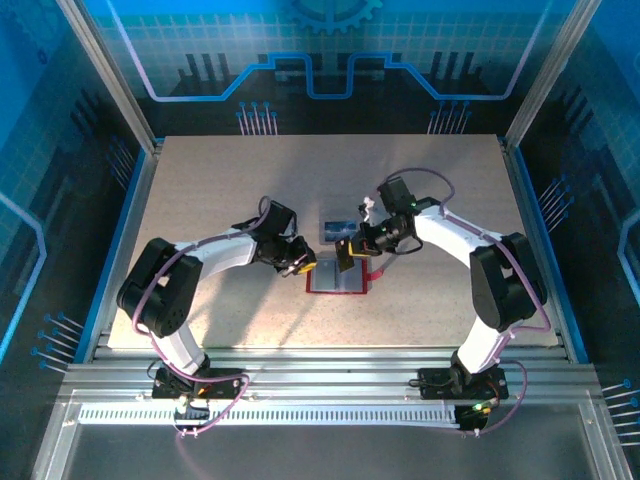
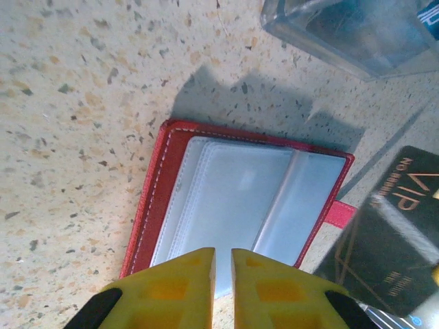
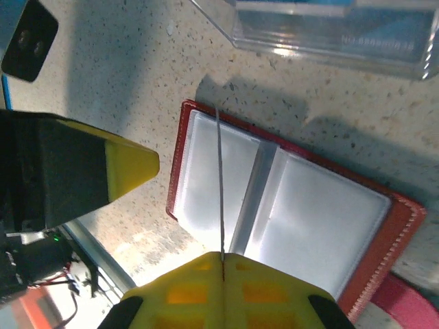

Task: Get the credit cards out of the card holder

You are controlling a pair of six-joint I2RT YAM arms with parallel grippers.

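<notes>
While the card holder lies open on the table — grey pockets up — the right gripper pinches a dark card over it; the left gripper, jaws nearly together and empty, sits at its edge.

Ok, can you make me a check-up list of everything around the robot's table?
Surface: speckled beige table, no marks seen.
Job's things: red card holder lying open, grey pockets up; dark card held in the air near it.
Clutter: clear box beyond the holder, something blue inside.
Grippers: right gripper shut on the dark card; left gripper has its fingers almost together over the holder's left edge, grip unclear.
Cables: purple cables run along both arms, off the table things.
Surroundings: blue printed walls; metal rails at the near edge.
</notes>
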